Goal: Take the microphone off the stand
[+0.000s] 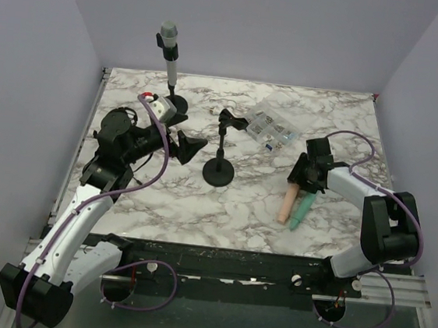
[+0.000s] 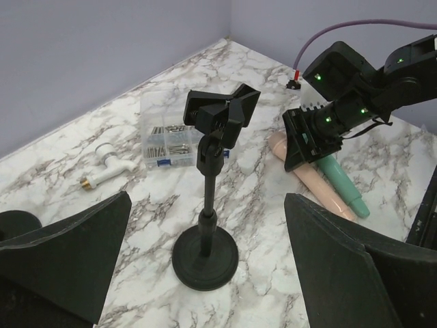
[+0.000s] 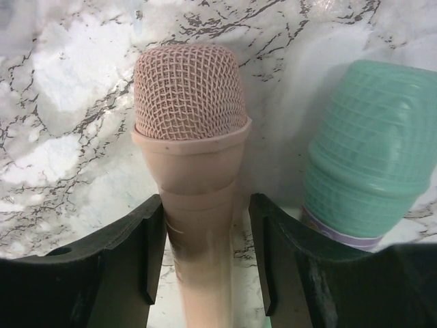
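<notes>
Lying flat, pink microphone (image 1: 286, 206) runs seven to one o'clock, head at one.
Right gripper (image 3: 205, 212) straddles its neck, jaws part-open.

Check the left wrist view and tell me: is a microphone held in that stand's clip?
No: the clip is empty, and the pink microphone lies flat on the table.

The top camera looks down from behind the arm bases over the marble table (image 1: 198, 209). The left wrist camera faces out between its fingers (image 2: 61, 253) toward the empty stand (image 2: 207, 198) just ahead. The right wrist camera sits close over the pink microphone (image 3: 190, 130), which shows in all three views.
</notes>
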Available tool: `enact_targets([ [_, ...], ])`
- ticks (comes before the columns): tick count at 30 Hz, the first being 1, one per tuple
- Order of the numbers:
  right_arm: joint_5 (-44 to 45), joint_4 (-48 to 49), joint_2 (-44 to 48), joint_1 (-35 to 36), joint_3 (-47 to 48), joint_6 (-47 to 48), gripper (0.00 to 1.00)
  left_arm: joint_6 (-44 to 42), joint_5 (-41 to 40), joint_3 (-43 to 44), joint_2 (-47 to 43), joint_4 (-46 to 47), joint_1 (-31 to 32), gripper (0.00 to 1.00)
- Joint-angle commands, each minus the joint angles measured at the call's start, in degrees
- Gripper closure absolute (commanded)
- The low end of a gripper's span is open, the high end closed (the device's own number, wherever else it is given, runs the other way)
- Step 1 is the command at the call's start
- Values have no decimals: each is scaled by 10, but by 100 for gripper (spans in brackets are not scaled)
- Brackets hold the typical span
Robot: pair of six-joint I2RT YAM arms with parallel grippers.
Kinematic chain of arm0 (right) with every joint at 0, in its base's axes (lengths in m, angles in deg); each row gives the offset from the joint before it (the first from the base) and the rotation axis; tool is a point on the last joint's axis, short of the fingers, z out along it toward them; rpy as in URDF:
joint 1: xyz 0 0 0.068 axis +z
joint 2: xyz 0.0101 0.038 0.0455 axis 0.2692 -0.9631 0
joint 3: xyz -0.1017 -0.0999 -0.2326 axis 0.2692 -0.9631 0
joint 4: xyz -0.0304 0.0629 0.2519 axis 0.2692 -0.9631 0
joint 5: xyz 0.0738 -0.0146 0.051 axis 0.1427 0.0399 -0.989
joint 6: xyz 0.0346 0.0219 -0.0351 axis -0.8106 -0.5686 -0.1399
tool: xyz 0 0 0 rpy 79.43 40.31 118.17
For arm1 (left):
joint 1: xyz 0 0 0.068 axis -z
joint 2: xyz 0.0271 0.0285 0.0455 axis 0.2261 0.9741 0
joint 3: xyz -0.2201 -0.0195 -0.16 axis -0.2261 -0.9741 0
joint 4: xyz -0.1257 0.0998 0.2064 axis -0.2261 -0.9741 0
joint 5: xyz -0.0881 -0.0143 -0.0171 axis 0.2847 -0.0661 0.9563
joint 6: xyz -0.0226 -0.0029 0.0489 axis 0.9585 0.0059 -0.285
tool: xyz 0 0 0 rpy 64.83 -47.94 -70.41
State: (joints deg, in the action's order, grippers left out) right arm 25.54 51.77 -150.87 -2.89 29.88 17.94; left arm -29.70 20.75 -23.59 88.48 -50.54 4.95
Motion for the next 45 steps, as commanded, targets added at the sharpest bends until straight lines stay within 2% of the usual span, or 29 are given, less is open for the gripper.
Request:
enact_targets([
  [1,7,8,1,-2,-9,9,42,61,-4,8,5,20,2,2],
  [7,-13,-1,20,-2,4,17,37,190,-9,45,34,-2,2,1],
  [11,-25,-17,46,-2,18,27,30,291,5,84,71,-22,2,2],
  [14,-37,-25,73,-2,27,38,24,363,16,102,91,-6,2,7],
  [18,-52,-37,111,-2,41,54,17,413,17,139,123,-8,2,15],
  [25,-97,-40,174,-2,58,75,14,435,20,169,179,-28,16,23],
  [31,-110,-46,215,-2,63,81,14,414,-23,176,197,-57,31,31],
  [39,-113,-45,229,-2,53,82,14,412,-26,182,236,-64,40,39],
  [45,-113,-45,232,-2,49,82,15,389,-39,186,251,-83,43,58],
])
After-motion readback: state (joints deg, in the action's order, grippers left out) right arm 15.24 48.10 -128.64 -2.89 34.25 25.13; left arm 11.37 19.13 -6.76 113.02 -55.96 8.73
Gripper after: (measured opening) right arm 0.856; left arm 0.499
